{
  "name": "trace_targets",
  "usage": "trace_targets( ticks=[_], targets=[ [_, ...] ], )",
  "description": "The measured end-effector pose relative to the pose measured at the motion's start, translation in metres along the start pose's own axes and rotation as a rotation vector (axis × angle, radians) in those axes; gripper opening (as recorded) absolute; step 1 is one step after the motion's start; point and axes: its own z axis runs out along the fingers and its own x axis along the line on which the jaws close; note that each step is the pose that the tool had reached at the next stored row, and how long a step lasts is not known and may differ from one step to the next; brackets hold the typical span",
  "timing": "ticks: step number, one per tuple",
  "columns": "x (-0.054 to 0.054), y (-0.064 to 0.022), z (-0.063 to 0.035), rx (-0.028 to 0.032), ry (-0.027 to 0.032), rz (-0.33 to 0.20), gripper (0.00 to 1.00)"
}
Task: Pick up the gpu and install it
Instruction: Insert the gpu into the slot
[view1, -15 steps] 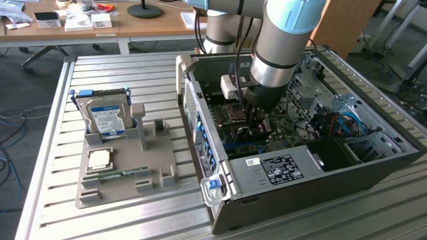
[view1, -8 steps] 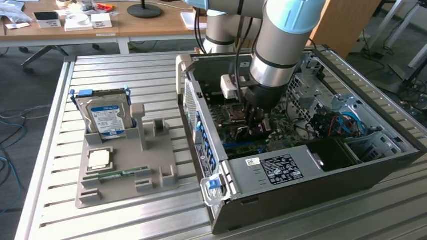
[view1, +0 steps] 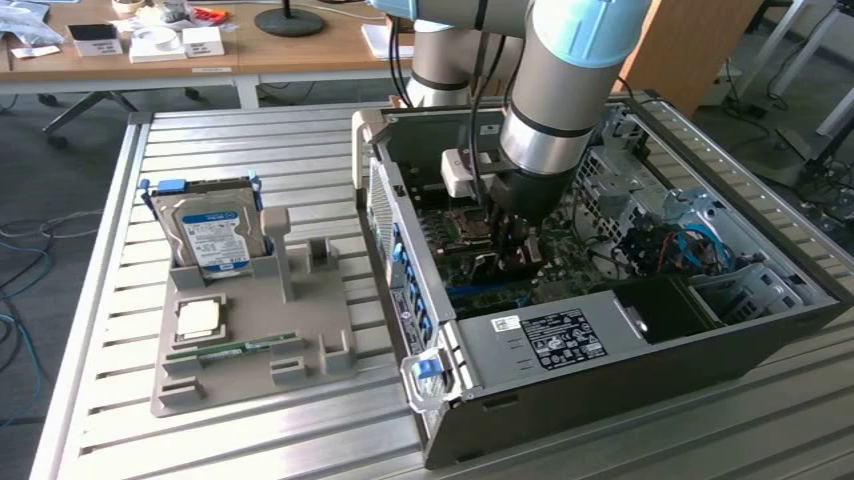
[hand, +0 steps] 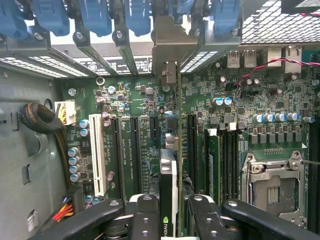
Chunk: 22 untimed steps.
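Currently the arm (view1: 567, 90) reaches down into the open computer case (view1: 627, 395) on the slatted table (view1: 267, 140). From the exterior view I see neither the fingertips nor the card clearly. The wrist view settles it: the gripper (hand: 172, 212) is closed partway, its two dark fingers (hand: 145, 210) clamped on either face of the gpu (hand: 169, 185). The card is held edge-on over the motherboard (hand: 150, 100), in line with the black expansion slots, its bracket (hand: 170, 50) up against the row of blue clips (hand: 95, 15) at the case's rear wall. I cannot tell whether it is seated in a slot. Wrist count: one white slot (hand: 98, 155) and one open processor socket (hand: 272, 187). Exterior count, on the grey fixture (view1: 240, 380) at the exterior view's left: one hard drive (view1: 211, 235) standing upright, one processor chip (view1: 200, 318) lying flat, one memory stick (view1: 240, 348) standing on its long edge. Writing: a pale logo with part of some lettering on the card's edge near the fingers, cut off. The drive's blue label and the black-and-white label (view1: 561, 340) inside the case are too small to read.
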Motion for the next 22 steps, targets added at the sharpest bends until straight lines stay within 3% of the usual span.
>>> trace_targets(
  ticks=[13, 22],
  targets=[
    [-0.0008, -0.0013, 0.0004, -0.0009, 0.0058, 0.0, 0.27],
    [-0.0012, -0.0012, 0.0007, -0.0009, 0.0061, -0.003, 0.27]
  ],
)
